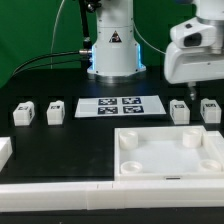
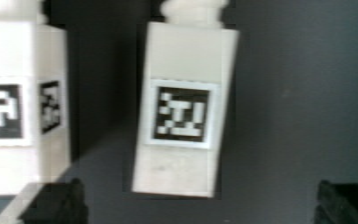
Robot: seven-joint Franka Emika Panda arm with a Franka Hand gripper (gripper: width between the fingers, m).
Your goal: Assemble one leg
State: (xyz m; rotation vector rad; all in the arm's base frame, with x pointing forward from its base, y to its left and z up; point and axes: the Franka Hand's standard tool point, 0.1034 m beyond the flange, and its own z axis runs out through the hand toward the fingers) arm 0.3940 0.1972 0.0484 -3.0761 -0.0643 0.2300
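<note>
Four small white legs with square tags lie on the black table. Two are at the exterior view's left (image 1: 24,113) (image 1: 55,112) and two at its right (image 1: 180,110) (image 1: 210,110). My gripper (image 1: 190,93) hangs just above the right pair, open and empty. In the wrist view one leg (image 2: 185,110) lies lengthwise between my dark fingertips (image 2: 51,205), which stand wide apart, and my gripper (image 2: 197,206) holds nothing. A second leg (image 2: 16,100) lies beside it, apart from it. The large white tray (image 1: 170,175) with round corner sockets sits in front of the right pair.
The marker board (image 1: 120,105) lies flat in the middle of the table, between the leg pairs. The robot base (image 1: 112,50) stands behind it. A white block (image 1: 4,152) sits at the left edge, and a long white rail (image 1: 60,192) runs along the front.
</note>
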